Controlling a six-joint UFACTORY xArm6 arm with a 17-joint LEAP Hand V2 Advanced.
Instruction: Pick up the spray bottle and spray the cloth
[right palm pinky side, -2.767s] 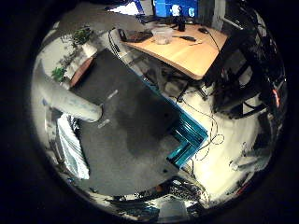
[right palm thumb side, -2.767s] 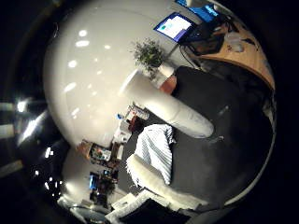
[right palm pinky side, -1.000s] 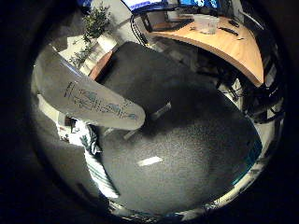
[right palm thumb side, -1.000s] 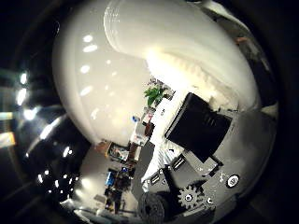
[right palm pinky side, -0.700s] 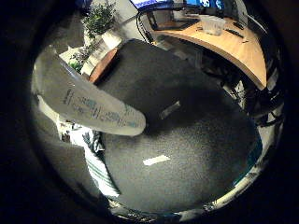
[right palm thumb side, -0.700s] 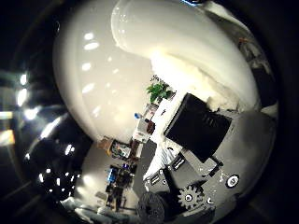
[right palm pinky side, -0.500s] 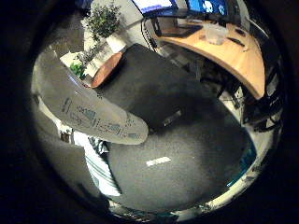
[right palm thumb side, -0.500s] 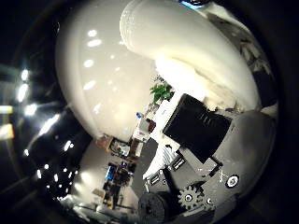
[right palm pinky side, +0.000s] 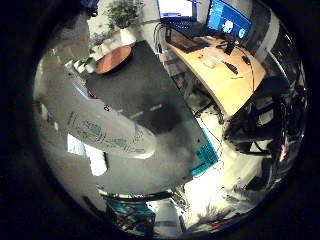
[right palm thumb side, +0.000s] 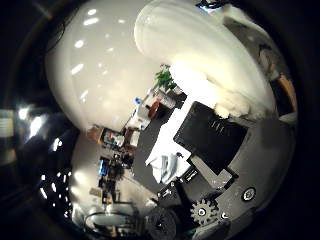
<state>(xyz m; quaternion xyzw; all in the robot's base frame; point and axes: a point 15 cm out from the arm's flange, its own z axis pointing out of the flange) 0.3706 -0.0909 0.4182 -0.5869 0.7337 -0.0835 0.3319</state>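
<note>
The white spray bottle (right palm pinky side: 100, 127), with teal print on its side, lies close against my palm and hangs above the dark table (right palm pinky side: 145, 95). In the thumb side view the bottle's pale body (right palm thumb side: 200, 55) fills the upper part. My hand (right palm thumb side: 215, 150) shows as black and white finger parts and a gear, curled against the bottle. The striped white cloth (right palm thumb side: 167, 167) lies on the dark table below, partly hidden behind the bottle in the little finger side view.
A round brown stool (right palm pinky side: 112, 59) and a potted plant (right palm pinky side: 122, 12) stand beyond the table's far end. Beside the table stands a wooden desk (right palm pinky side: 225, 82) with monitors (right palm pinky side: 227, 20). A teal crate (right palm pinky side: 207, 152) and chairs stand on the floor at the table's edge.
The bottle stood apart from the palm on the table 2.8 s ago; now it is held against it. Since then the camera has risen and tilted, and the table looks farther away.
</note>
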